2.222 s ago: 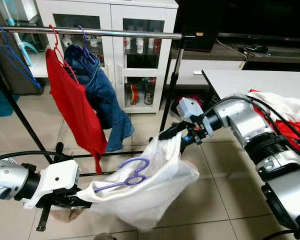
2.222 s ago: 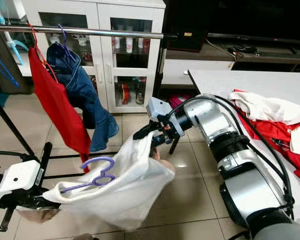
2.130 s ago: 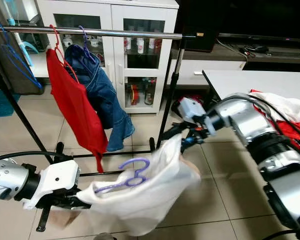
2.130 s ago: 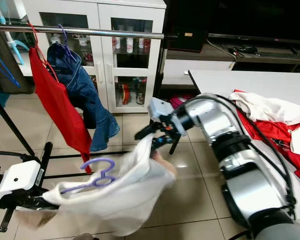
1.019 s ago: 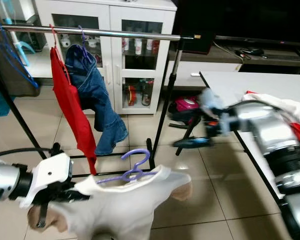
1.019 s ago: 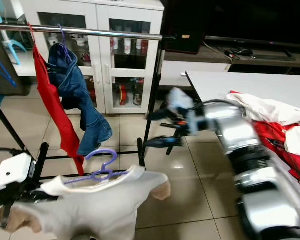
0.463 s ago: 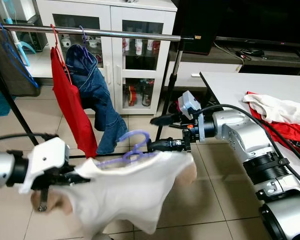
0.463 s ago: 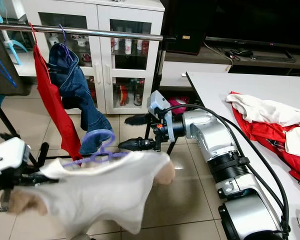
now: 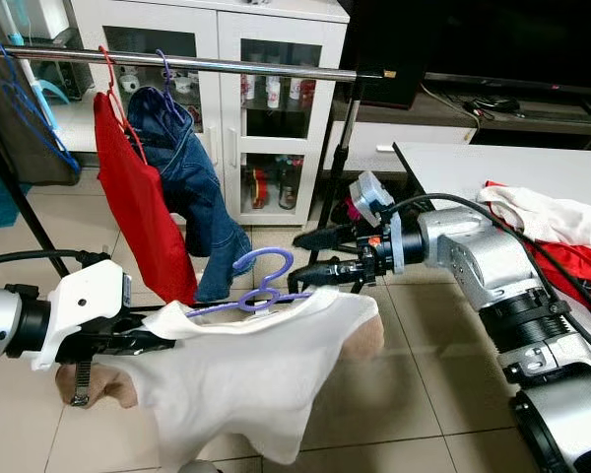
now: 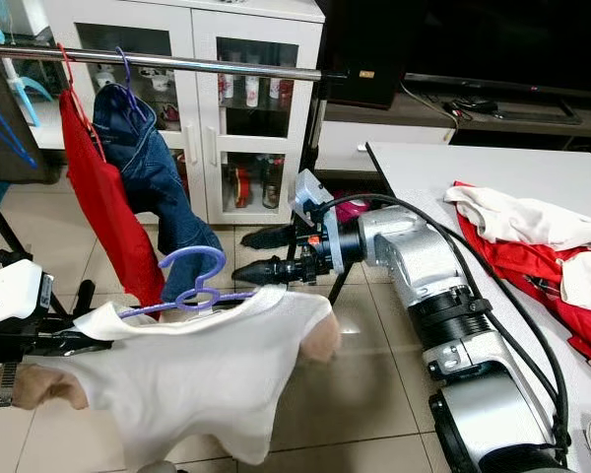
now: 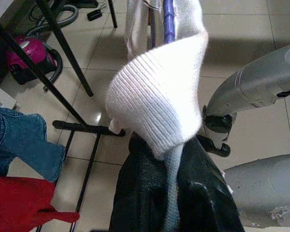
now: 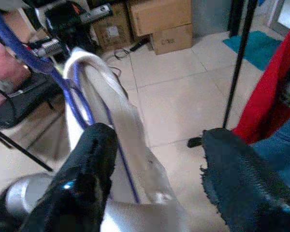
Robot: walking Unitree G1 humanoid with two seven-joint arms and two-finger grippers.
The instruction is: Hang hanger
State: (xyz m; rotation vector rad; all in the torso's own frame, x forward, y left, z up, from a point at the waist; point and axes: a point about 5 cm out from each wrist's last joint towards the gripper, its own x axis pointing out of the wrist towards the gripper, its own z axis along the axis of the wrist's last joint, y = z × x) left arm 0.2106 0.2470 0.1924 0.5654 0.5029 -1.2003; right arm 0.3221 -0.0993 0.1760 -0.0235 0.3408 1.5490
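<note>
The floor is laid with beige tiles. A white cabinet with glass doors stands behind a clothes rail on black legs. On the rail hang a red garment, blue jeans and an empty blue hanger. To the right of the right gripper stands a white table with a heap of red and white clothes.

Left gripper: its black fingers are closed on the ribbed shoulder edge of the white shirt, as the left wrist view shows. The shirt is draped over the purple hanger and hangs below it, clear of the floor. The hanger lies between the two grippers, below the rail, with its hook pointing up, apart from the rail.

Right gripper: its fingers are spread wide, one above the other, at the shirt's opposite shoulder. In the right wrist view the lower finger sits just beside the shirt fabric and the purple wire; whether it touches them cannot be determined. The upper finger is apart from the shirt.
</note>
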